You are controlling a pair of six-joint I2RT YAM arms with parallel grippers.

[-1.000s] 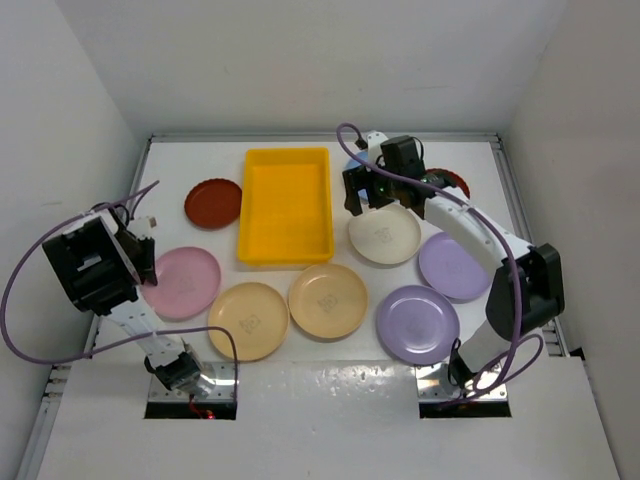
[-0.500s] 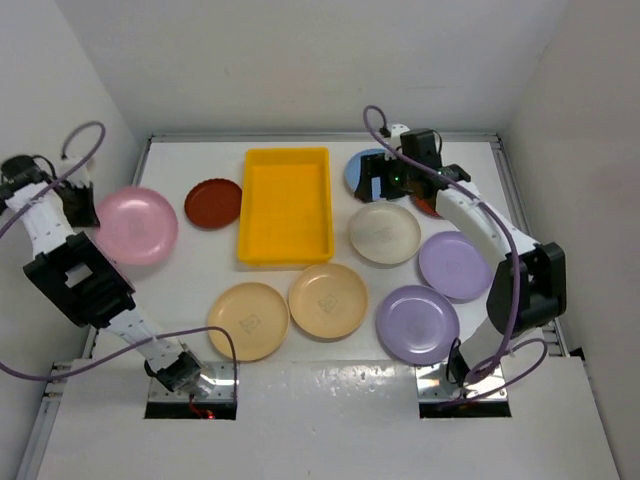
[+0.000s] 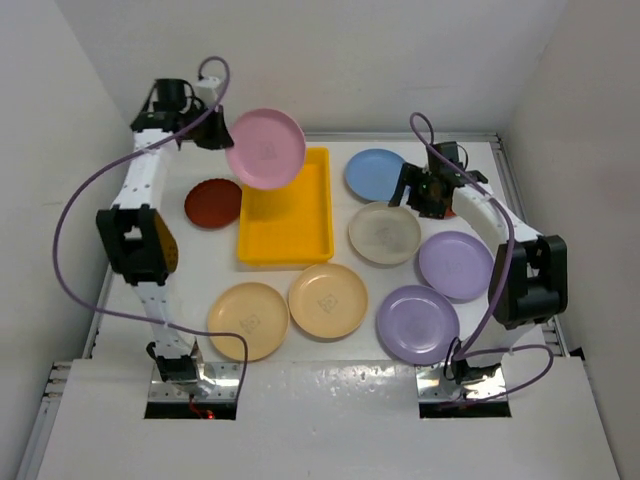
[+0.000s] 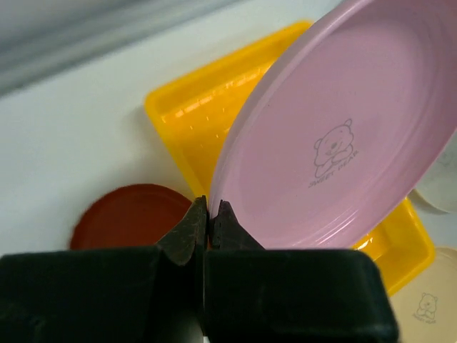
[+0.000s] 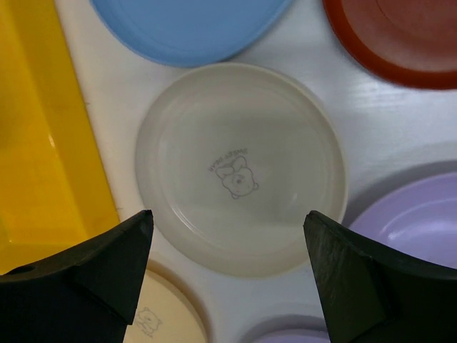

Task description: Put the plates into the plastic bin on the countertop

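My left gripper (image 3: 218,137) is shut on the rim of the pink plate (image 3: 265,148) and holds it tilted in the air over the far end of the yellow bin (image 3: 287,205). In the left wrist view the gripper (image 4: 209,214) pinches the pink plate (image 4: 335,143) above the bin (image 4: 186,121), which has nothing in it. My right gripper (image 3: 420,197) is open and empty above the cream plate (image 3: 384,233). In the right wrist view the gripper (image 5: 227,214) hangs over the cream plate (image 5: 239,168) with its jaws wide apart.
On the countertop (image 3: 180,180) lie a dark red plate (image 3: 212,203), two tan plates (image 3: 248,320) (image 3: 327,299), two lilac plates (image 3: 455,265) (image 3: 417,323) and a light blue plate (image 3: 375,173). A second dark red plate (image 5: 400,36) lies partly under the right arm. White walls stand close around.
The left arm lifted the pink plate off the counter and swung it from the far left up over the bin. The right gripper drifted right and down, staying open.
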